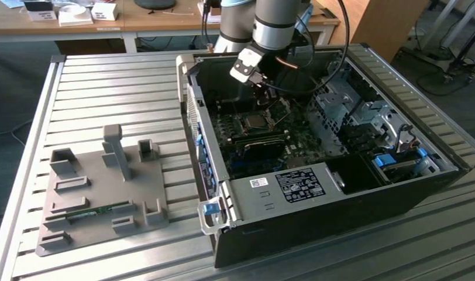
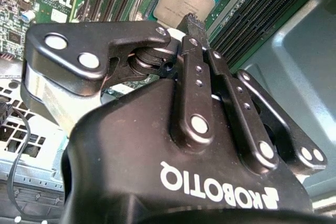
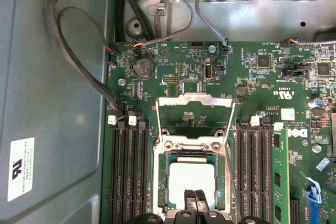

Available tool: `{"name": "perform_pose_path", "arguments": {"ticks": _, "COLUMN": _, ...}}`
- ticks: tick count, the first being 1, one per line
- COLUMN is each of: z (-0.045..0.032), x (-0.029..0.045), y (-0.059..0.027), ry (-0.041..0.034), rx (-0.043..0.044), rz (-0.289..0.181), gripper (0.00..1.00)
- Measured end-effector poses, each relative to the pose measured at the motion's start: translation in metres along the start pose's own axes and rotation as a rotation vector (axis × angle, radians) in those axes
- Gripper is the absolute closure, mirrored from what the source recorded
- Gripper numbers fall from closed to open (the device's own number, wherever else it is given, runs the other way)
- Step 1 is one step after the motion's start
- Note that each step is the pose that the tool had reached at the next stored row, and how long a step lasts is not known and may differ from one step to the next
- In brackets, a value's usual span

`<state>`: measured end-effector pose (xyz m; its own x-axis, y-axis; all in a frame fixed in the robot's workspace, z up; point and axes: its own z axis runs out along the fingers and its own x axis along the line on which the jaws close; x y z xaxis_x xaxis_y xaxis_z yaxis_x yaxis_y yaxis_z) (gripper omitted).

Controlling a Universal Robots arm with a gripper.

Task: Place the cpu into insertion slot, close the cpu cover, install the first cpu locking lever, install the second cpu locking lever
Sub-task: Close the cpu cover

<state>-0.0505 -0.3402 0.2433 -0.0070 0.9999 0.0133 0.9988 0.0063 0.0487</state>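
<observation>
Gripper (image 3: 194,200) pinched together at the cpu (image 3: 191,176) seated in the insertion slot (image 3: 163,182).

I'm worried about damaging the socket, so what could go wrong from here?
1. The end effector, fingers shut, is right at the cpu lying in the insertion slot. Any sideways drag or hard push might shift the chip off its seat.
2. The cpu cover is folded back open, so nothing clamps the chip. A bump could likely lift or tilt it.

Lab: slatted metal bench (image 1: 105,88), open computer case (image 1: 339,211), wooden desks (image 1: 144,20) behind.
</observation>
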Motion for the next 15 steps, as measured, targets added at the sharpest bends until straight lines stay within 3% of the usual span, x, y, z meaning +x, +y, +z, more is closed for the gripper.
{"name": "perform_pose_path", "arguments": {"ticks": 15, "z": -0.0084, "x": 0.0001, "y": 0.0004, "ry": 0.0, "rx": 0.0, "rz": 0.0, "gripper": 0.89}}
